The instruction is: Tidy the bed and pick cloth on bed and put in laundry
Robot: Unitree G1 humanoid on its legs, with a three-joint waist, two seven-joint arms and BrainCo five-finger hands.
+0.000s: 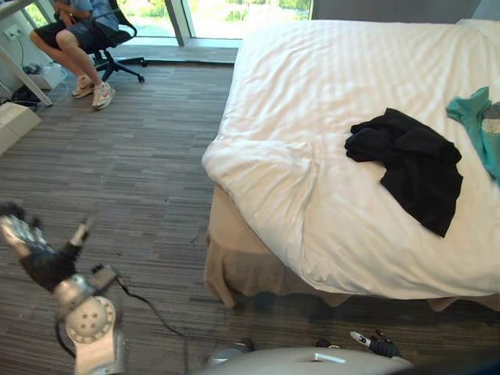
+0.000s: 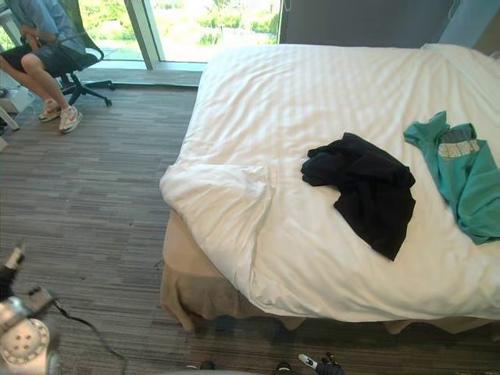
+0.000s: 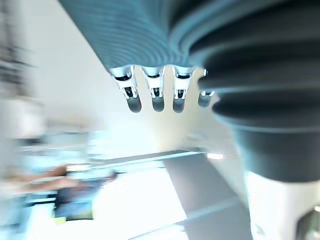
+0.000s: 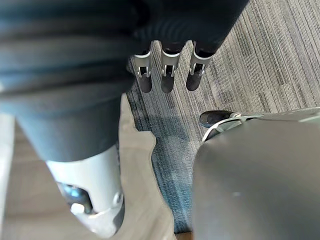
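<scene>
A black cloth (image 1: 414, 168) and a teal cloth (image 2: 461, 172) lie apart on the white bed (image 1: 328, 70). The left hand (image 1: 23, 238) hovers over the floor (image 1: 141, 172), its fingers (image 3: 157, 95) straight and empty. The right hand (image 4: 167, 80) hangs with relaxed fingers above the carpet, and a person (image 1: 74, 31) sits by the window.

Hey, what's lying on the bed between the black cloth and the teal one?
Nothing: only bare white duvet separates the black cloth from the teal cloth, seen best in the right eye view.
</scene>
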